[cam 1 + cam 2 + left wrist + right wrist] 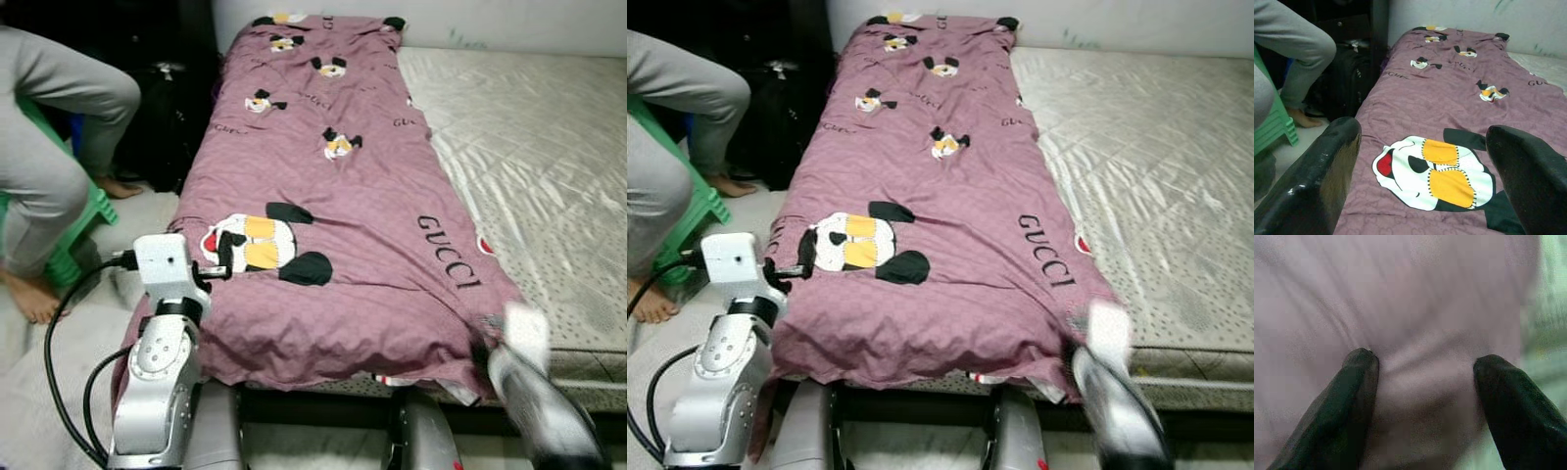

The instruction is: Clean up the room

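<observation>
While one quilt covers mattress, two grippers' jaws gape.

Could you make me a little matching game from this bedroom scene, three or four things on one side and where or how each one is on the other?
Things:
1. purple quilt
2. green stool
3. left gripper
4. right gripper

Places or states:
A. open at the quilt's near right corner, fabric beyond the fingers
B. spread along the left side of the mattress
C. on the floor left of the bed, with a person sitting on it
D. open by the quilt's near left edge, facing the big cartoon print

Pairs: 1-B, 2-C, 3-D, 4-A
</observation>
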Motion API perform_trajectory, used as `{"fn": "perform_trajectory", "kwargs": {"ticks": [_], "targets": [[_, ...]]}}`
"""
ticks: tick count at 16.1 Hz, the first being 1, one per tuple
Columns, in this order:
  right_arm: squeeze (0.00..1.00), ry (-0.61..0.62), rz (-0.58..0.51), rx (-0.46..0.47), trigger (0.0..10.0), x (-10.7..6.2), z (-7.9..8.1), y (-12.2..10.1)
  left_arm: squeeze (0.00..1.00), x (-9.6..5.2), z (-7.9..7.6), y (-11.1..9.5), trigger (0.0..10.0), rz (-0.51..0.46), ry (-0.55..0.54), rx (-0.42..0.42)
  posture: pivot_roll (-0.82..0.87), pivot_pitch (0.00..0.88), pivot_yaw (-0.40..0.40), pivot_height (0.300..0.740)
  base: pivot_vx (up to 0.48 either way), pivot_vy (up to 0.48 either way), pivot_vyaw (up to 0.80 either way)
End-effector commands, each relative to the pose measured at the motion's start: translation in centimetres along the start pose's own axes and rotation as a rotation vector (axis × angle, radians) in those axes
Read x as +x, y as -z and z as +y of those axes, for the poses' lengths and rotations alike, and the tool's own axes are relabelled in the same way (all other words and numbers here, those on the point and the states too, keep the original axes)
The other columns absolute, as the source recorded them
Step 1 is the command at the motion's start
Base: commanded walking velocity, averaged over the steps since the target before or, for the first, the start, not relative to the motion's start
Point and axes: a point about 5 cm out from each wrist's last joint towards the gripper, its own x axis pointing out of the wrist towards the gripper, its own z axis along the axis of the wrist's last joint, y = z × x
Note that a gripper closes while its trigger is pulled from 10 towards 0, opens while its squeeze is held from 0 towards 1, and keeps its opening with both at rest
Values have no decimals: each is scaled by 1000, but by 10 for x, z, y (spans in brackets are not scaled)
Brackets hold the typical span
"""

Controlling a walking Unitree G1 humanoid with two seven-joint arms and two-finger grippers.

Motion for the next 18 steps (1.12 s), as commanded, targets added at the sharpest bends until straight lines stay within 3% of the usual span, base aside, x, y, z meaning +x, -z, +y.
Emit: {"fn": "perform_trajectory", "kwargs": {"ticks": [1, 4, 6, 8, 10, 11, 13, 16, 18], "targets": [[0, 24, 83, 49, 10000, -8, -11, 18, 0, 0, -4, 3, 10000, 20, 17, 0, 14, 71, -9, 544, 0, 0, 0], [0, 30, 103, 68, 10000, -17, -16, 23, 0, 1, -4, 3, 10000, 23, 23, -1, 6, 70, -6, 544, 0, 0, 0], [0, 17, 69, 51, 10000, -23, -12, 10, 0, 3, -3, 2, 10000, 19, 22, 1, 7, 63, -6, 544, 0, 0, 0], [0, 47, -152, -86, 10000, -26, -3, -27, 0, 5, -1, -1, 10000, 6, 14, 0, 12, 54, -3, 544, 0, 0, 0], [0, 74, -305, -161, 10000, -31, 4, -53, 0, 6, 1, -3, 10000, -3, 10, 2, 15, 43, 4, 544, 0, 0, 0], [0, 94, -450, -185, 10000, -37, 12, -78, 0, 8, 4, -6, 10000, -13, 4, 6, 14, 35, 13, 544, 0, 0, 0], [0, 69, -631, -154, 10000, -50, 28, -110, 0, 13, 7, -13, 10000, -38, -3, 13, 11, 26, 22, 544, 0, 0, 0], [0, -149, -817, -68, 10000, -65, 76, -146, 0, 22, 12, -23, 10000, -80, -10, 20, -4, 3, 44, 544, 0, 0, 0], [0, -247, -878, -48, 10000, -74, 97, -153, 0, 25, 14, -24, 10000, -95, -23, 21, -9, 0, 45, 544, 0, 0, 0]]}}
